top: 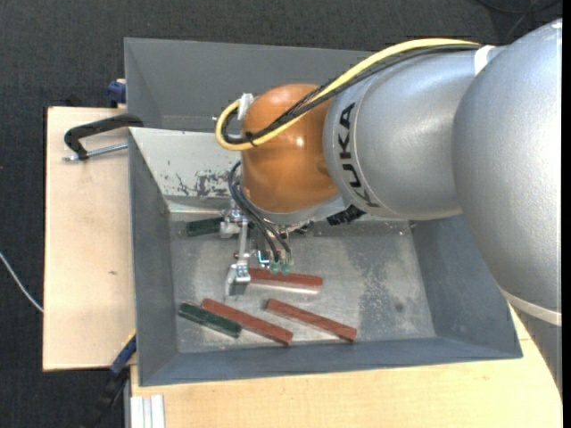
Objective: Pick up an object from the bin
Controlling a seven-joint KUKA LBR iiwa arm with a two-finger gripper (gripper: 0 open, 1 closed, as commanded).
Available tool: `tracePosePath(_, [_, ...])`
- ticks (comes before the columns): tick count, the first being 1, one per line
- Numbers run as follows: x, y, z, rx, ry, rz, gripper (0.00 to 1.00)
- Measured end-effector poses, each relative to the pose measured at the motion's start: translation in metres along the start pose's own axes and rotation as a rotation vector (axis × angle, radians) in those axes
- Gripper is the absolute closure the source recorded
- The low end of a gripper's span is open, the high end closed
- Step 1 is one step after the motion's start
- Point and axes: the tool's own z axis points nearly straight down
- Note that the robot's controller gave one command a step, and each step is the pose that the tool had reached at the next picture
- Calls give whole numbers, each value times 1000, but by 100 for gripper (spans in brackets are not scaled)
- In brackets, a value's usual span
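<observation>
Reaching in from 3 o'clock, wrist turned down under orange cover; gripper low near centre of grey bin, fingers apart, nothing clamped; tips at the 9 o'clock end of pale-red stick lying flat mid-floor; toward 6 o'clock long red-brown stick and second long red-brown stick; dark green stick at 7 o'clock, touching the first one; second green stick at 10 o'clock by the back wall.

The only readable text is "KUKA", in black letters on the arm, running along its grey casing.
</observation>
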Motion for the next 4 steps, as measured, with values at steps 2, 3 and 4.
tracePosePath(2, [-6, -67, 73, -2, -9, -11, 100])
tracePosePath(3, [-6, -67, 73, -2, -9, -10, 100])
tracePosePath(4, [-17, -60, -105, -3, -20, -14, 100])
